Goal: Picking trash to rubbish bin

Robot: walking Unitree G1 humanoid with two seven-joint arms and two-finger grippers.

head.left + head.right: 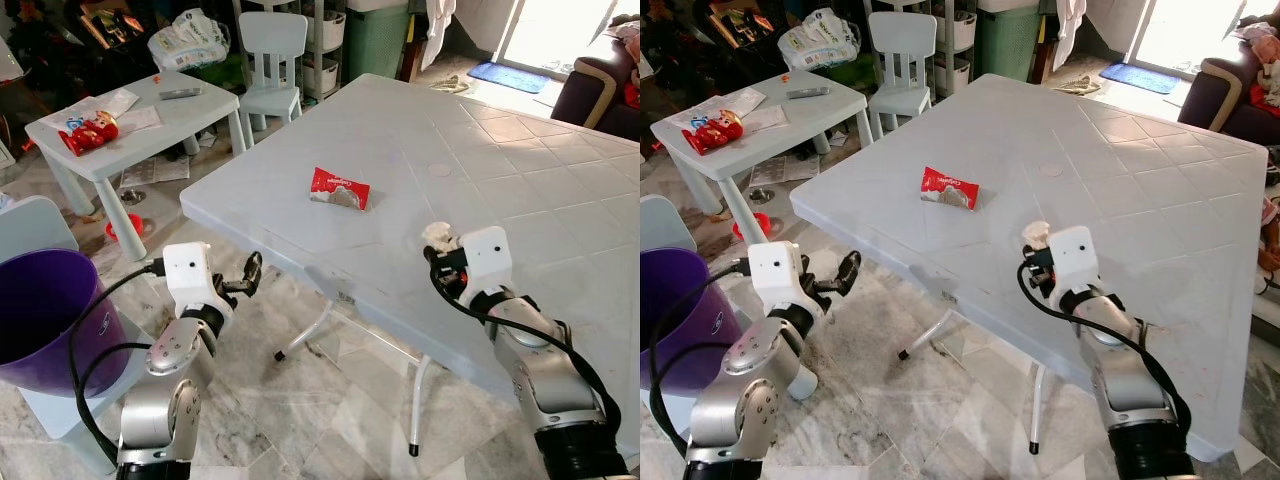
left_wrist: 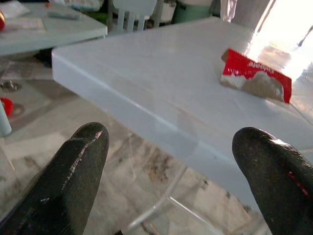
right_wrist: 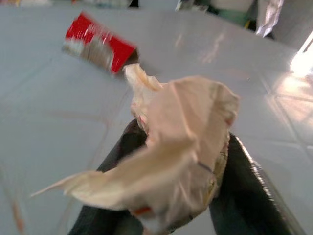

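Note:
My right gripper (image 1: pixel 440 250) is shut on a crumpled whitish paper wad (image 3: pixel 181 147), held just above the white table (image 1: pixel 480 160) near its front edge. A red and grey toothpaste box (image 1: pixel 340 188) lies flat on the table, farther in and to the left of that gripper. Off the table's near left corner, my left gripper (image 1: pixel 250 275) hangs open over the floor with nothing between its fingers (image 2: pixel 78 176). The purple rubbish bin (image 1: pixel 45 310) stands on a small chair at my far left.
A small white kids' table (image 1: pixel 140 115) with red packets and papers stands at the back left, a white child's chair (image 1: pixel 272 60) beside it. The big table's folding legs (image 1: pixel 415 400) stand on the marble floor between my arms. A dark sofa (image 1: pixel 590 85) is at the far right.

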